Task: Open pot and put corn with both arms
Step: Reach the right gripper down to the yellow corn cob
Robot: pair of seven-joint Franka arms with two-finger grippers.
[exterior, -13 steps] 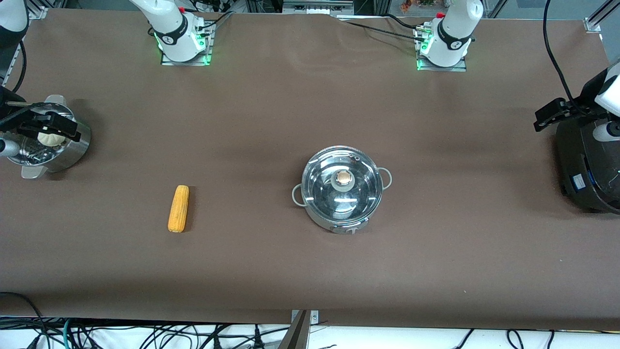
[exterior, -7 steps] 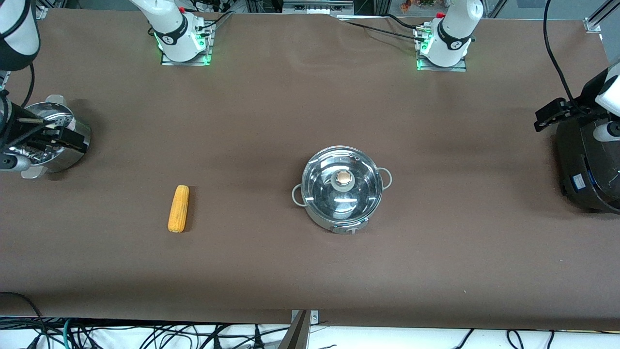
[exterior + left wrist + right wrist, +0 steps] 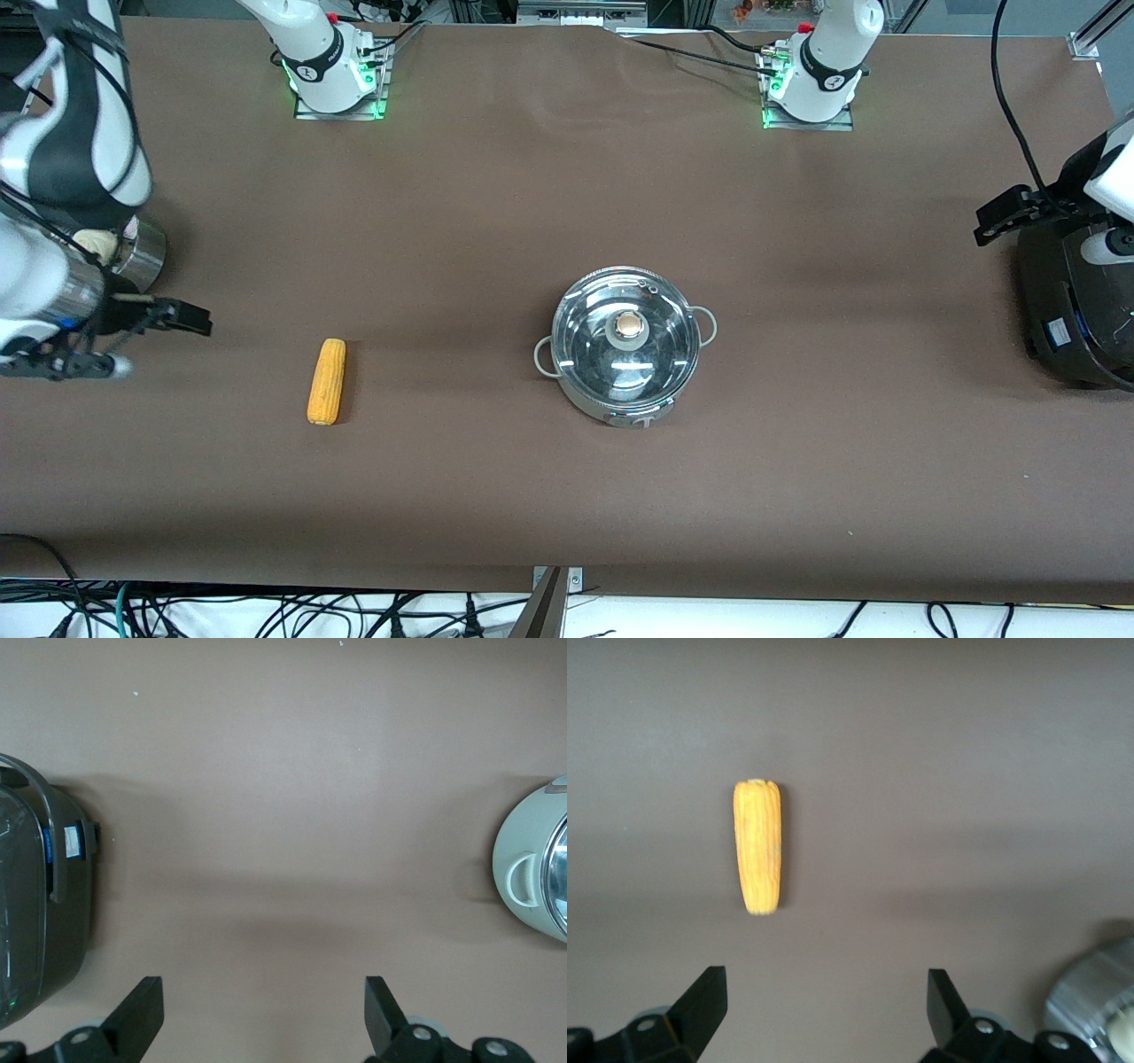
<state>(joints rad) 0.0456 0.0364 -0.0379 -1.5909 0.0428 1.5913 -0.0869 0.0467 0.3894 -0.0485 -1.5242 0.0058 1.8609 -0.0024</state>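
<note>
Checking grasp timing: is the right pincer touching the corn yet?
Apart. The right wrist view shows bare table between the open right pincer and the corn; the front view agrees.

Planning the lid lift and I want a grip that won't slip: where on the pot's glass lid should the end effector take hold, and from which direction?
Take the round knob at the centre of the glass lid, coming straight down from above. The lid sits flat on the pot, its dome is smooth and wide, and the knob is the only raised, narrow part that two fingers could likely close around.
</note>
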